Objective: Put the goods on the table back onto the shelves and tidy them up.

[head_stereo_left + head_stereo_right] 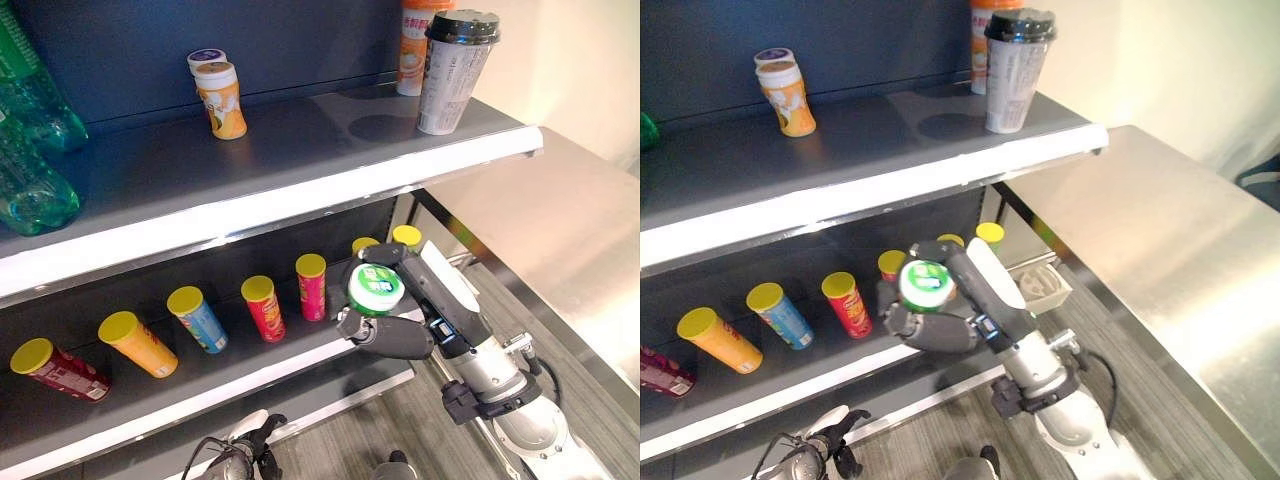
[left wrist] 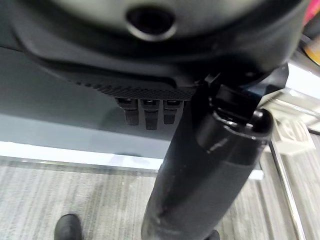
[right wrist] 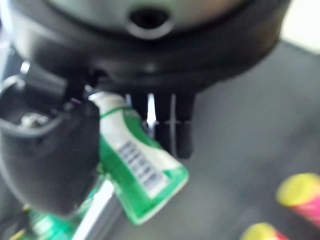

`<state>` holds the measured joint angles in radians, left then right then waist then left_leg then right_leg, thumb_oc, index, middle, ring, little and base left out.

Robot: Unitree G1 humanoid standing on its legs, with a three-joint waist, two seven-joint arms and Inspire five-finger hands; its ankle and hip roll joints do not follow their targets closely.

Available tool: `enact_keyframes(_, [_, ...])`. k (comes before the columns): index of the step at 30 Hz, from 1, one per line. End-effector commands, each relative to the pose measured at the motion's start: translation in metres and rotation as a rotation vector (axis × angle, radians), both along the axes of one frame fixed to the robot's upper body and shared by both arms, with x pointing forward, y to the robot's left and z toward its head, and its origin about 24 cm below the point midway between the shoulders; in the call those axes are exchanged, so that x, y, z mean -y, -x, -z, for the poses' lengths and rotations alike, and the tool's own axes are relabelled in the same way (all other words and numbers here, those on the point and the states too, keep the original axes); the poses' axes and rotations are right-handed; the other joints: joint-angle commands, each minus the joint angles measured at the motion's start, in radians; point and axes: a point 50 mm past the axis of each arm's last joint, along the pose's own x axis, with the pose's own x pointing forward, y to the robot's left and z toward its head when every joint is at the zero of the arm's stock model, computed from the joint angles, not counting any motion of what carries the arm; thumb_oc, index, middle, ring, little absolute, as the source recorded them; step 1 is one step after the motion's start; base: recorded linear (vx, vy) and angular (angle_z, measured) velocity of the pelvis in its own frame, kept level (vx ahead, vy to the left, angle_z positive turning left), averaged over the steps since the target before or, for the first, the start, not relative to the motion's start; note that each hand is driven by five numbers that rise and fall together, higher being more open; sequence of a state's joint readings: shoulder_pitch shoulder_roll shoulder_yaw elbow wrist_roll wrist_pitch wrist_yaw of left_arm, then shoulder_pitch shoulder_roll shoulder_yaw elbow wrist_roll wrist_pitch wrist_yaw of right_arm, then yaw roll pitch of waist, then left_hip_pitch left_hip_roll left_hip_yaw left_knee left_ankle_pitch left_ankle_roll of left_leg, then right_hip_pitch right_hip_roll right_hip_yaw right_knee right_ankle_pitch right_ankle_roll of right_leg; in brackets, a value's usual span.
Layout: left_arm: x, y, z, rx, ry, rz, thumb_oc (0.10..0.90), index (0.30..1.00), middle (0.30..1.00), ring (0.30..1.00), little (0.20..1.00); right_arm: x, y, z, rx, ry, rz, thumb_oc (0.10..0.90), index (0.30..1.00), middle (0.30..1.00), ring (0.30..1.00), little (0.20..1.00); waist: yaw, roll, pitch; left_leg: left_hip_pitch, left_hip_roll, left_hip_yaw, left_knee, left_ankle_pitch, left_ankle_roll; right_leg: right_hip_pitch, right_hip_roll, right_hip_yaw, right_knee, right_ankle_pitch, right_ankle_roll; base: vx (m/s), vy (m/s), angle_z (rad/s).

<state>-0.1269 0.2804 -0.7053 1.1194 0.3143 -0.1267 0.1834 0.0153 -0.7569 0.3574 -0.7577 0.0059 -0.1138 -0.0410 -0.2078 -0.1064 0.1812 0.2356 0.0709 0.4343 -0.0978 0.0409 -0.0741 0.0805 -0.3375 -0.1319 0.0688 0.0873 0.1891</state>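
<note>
One green-and-white can (image 1: 375, 290) sits clamped in the right robot hand (image 1: 395, 325), fingers and thumb curled round it, just before the lower shelf (image 1: 200, 385). Several yellow-lidded cans (image 1: 262, 307) lie beyond the right robot hand. Left robot hand (image 2: 150, 107) hangs low, fingers spread, holding nothing.

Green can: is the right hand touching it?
Touching. In the left eye view the right hand curls round the green can; the right wrist view shows its thumb against it.

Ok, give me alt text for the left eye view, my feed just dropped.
The right hand grips a green-lidded can in front of the lower shelf, where yellow-lidded cans lie in a row. On the upper shelf stand a small orange bottle, a dark-lidded cup and green bottles.
</note>
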Motion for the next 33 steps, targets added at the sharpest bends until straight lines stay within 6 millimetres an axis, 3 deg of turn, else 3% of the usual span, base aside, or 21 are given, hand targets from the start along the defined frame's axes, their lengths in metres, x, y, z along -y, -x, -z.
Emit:
enact_keyframes(1, [-0.011, -0.033, -0.017, 0.098, 0.004, 0.0, 0.8, 0.9, 0.9, 0.9, 0.9, -0.012, 0.016, -0.035, 0.129, -0.081, -0.22, 0.4, 0.3, 0.3, 0.3, 0.3, 0.013, -0.001, -0.018, 0.067, -0.017, -0.078, 0.011, -0.13, 0.052, -0.015, -0.022, 0.006, -0.065, 0.193, -0.013, 0.0, 0.002, -0.05])
enact_keyframes(8, [-0.023, -0.024, -0.013, 0.025, -0.006, 0.002, 0.8, 0.9, 0.9, 0.9, 0.9, 0.002, 0.009, -0.037, -0.02, -0.005, -0.228, 0.4, 0.3, 0.3, 0.3, 0.3, 0.034, -0.043, -0.051, 0.065, -0.015, -0.09, 0.011, -0.127, 0.052, -0.001, -0.023, -0.027, -0.077, 0.207, -0.008, 0.0, -0.001, -0.02])
enact_keyframes(17, [-0.009, -0.022, -0.009, 0.011, 0.028, 0.002, 0.8, 0.9, 0.9, 0.9, 0.9, -0.005, -0.012, -0.048, 0.018, -0.071, -0.213, 0.4, 0.3, 0.3, 0.3, 0.3, 0.056, -0.05, -0.07, 0.06, -0.022, -0.105, 0.011, -0.128, 0.055, 0.011, -0.03, -0.048, -0.098, 0.219, -0.003, 0.01, 0.011, 0.01])
enact_keyframes(20, [0.001, -0.03, -0.011, 0.034, 0.038, 0.017, 0.8, 0.9, 0.9, 0.9, 0.9, -0.024, -0.02, -0.056, 0.035, -0.072, -0.277, 0.4, 0.3, 0.3, 0.3, 0.3, 0.079, -0.056, -0.076, 0.057, -0.024, -0.111, 0.011, -0.13, 0.055, 0.023, -0.03, -0.059, -0.109, 0.22, -0.002, 0.01, -0.002, 0.04])
enact_keyframes(23, [0.009, -0.023, -0.006, -0.002, 0.039, 0.03, 0.8, 0.9, 0.9, 0.9, 0.9, -0.041, -0.025, -0.062, 0.046, -0.06, -0.325, 0.4, 0.3, 0.3, 0.3, 0.3, 0.095, -0.062, -0.077, 0.055, -0.023, -0.116, 0.011, -0.129, 0.055, 0.034, -0.031, -0.064, -0.111, 0.217, -0.002, 0.02, -0.011, 0.1])
enact_keyframes(33, [0.004, -0.014, -0.001, -0.046, 0.017, 0.01, 0.8, 0.9, 0.9, 0.9, 0.9, -0.083, -0.051, -0.075, 0.042, -0.04, -0.357, 0.4, 0.3, 0.3, 0.3, 0.3, 0.137, -0.068, -0.075, 0.056, -0.029, -0.134, 0.011, -0.131, 0.057, 0.054, -0.031, -0.074, -0.108, 0.201, -0.005, 0.02, -0.013, 0.06])
